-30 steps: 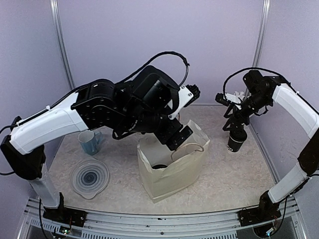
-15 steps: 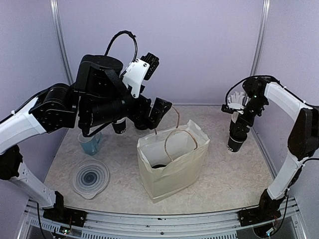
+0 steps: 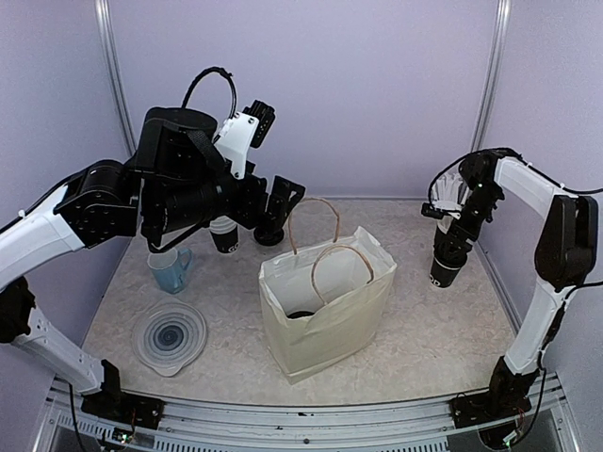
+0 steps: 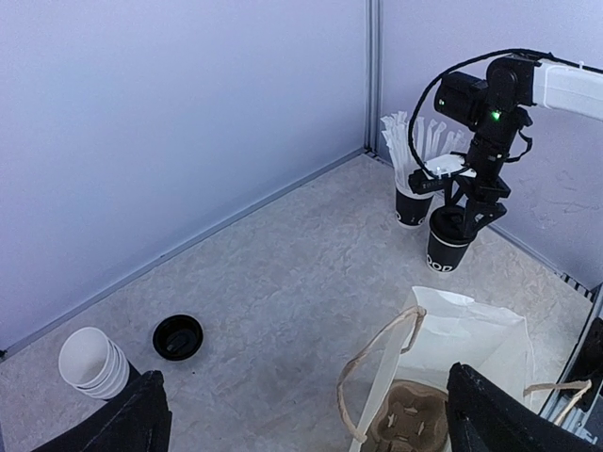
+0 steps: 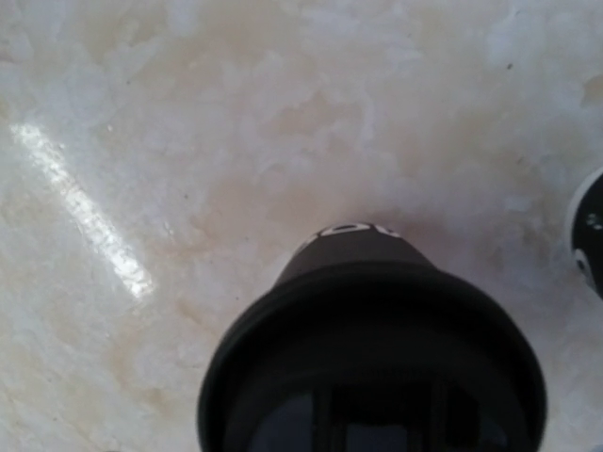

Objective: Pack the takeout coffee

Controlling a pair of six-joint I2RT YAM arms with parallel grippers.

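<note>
1. The left gripper (image 4: pixel 306 395) hangs high above the table, jaws spread wide, holding nothing.
2. The right gripper (image 3: pixel 454 234) sits directly over a lidded black coffee cup (image 3: pixel 447 268) standing at the table's right; I cannot tell whether it grips the cup.
3. The brown carrier tray (image 4: pixel 405 426) lies inside the white paper bag (image 3: pixel 330 315) at centre.

Left gripper (image 3: pixel 278 200) has pulled up out of the paper bag (image 3: pixel 325 315) and swung back toward 11 o'clock. Bag handles (image 3: pixel 316 212) now stand uncovered. Right gripper (image 3: pixel 452 240) has dropped close over the lidded coffee cup (image 3: pixel 447 270) at 3 o'clock.
</note>
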